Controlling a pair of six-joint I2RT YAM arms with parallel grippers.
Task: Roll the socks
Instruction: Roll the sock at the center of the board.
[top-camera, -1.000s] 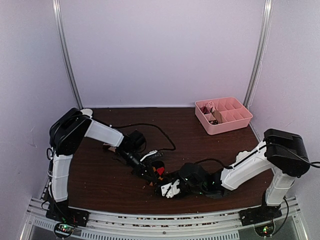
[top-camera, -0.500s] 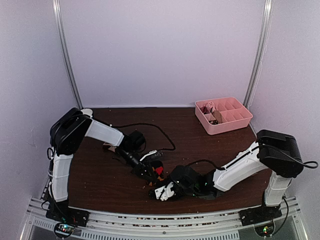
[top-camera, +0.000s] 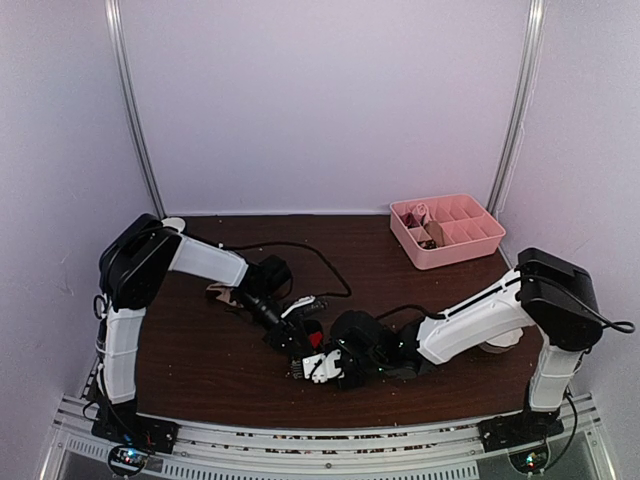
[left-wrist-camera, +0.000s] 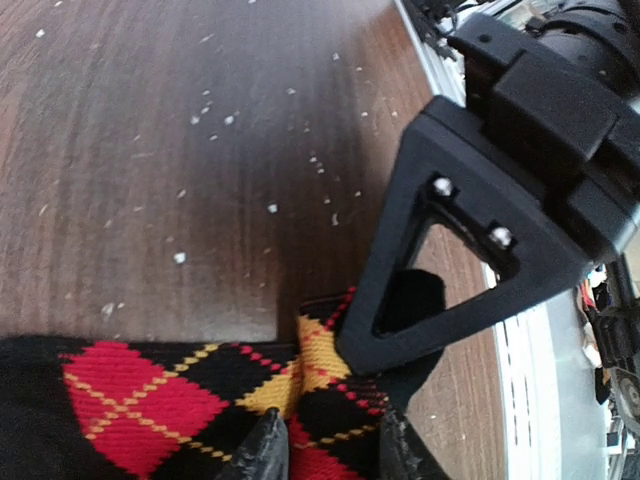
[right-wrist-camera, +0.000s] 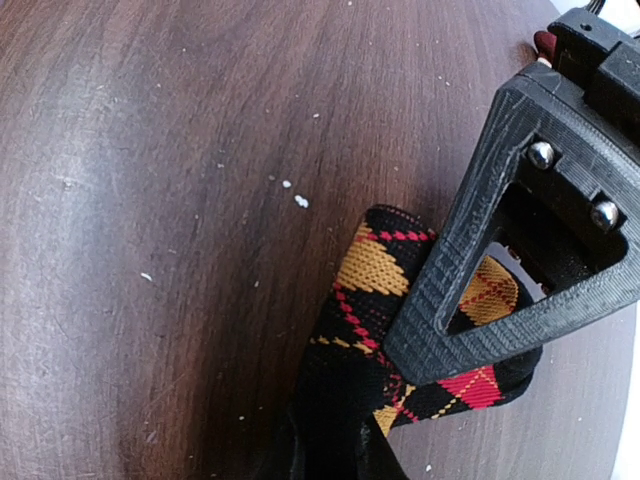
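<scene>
At six o'clock on the table (top-camera: 190, 365), close to its near edge, we find the argyle sock (top-camera: 318, 340). From above only a red fleck of it shows, because both wrists crowd over it.

From the right wrist, the sock's folded end lies at about four o'clock. Its black fabric gathers into a narrow neck running down to six o'clock, where the right gripper (right-wrist-camera: 330, 455) has its fingers closed on it. Dark fingers against dark cloth make the exact edges hard to read, and the frame cuts them off.

From the left wrist, the sock fills the bottom strip and is cropped at six and seven o'clock. The left gripper (left-wrist-camera: 330, 450) shows only its two fingertips at the lower edge. They stand slightly apart with red and black fabric between them, and we cannot tell whether they pinch it. A black triangular finger of the right gripper rests on the sock at four o'clock.

At nine o'clock from the argyle sock, a tan sock (top-camera: 217, 294) peeks from under the left forearm, its pattern unreadable. The pink tray (top-camera: 470, 246) sits at two o'clock, its contents too small to make out. A white bowl (top-camera: 505, 343) is mostly hidden behind the right forearm.
</scene>
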